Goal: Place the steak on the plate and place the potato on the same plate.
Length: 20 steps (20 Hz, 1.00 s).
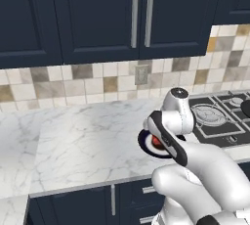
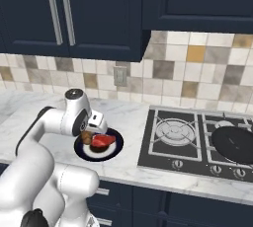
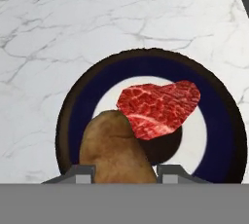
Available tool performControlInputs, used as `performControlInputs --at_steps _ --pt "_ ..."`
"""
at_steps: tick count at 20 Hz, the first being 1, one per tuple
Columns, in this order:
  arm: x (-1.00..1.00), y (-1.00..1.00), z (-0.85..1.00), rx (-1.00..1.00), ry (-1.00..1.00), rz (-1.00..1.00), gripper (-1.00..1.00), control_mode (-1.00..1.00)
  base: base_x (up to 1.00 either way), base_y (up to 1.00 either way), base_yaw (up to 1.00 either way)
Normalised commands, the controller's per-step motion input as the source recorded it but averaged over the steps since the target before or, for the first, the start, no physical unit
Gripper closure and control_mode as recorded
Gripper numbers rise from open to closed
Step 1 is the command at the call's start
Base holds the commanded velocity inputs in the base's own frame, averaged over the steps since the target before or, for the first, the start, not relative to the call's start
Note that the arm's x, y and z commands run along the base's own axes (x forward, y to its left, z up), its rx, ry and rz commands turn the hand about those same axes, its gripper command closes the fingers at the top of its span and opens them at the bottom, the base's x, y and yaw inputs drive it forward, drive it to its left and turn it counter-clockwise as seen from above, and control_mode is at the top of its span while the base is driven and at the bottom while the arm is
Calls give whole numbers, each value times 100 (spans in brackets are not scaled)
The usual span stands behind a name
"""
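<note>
The tool (image 3: 124,172) grips the lumpy brown potato (image 3: 114,147) above the round navy-rimmed plate (image 3: 78,116) bearing the marbled red steak (image 3: 158,106).

Hidden and cut-off parts around the plate

From the left base, the arm covers most of the plate (image 1: 146,146) and steak (image 1: 156,143); in the hand view the potato (image 3: 114,150) hides the steak's (image 3: 158,108) lower left edge, its own base cut off between the fingers (image 3: 80,174); the frying pan (image 2: 236,144) is cropped

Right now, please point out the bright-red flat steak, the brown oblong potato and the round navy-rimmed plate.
Steak (image 3: 158,107), hand view, middle of the red slab.
Potato (image 3: 113,150), hand view, centre of the lump.
Plate (image 3: 220,121), hand view, navy rim.
</note>
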Motion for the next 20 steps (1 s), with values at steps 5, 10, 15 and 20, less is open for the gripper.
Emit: performControlInputs --at_steps 5,10,15,20 --pt "23 0 -19 0 0 0 -100 -100 0 0 0" --pt "9 0 -2 0 0 0 -100 -100 0 0 0" --pt "0 0 0 0 0 0 -100 -100 0 0 0" --pt "-27 -8 0 0 0 0 -100 -100 0 0 0"
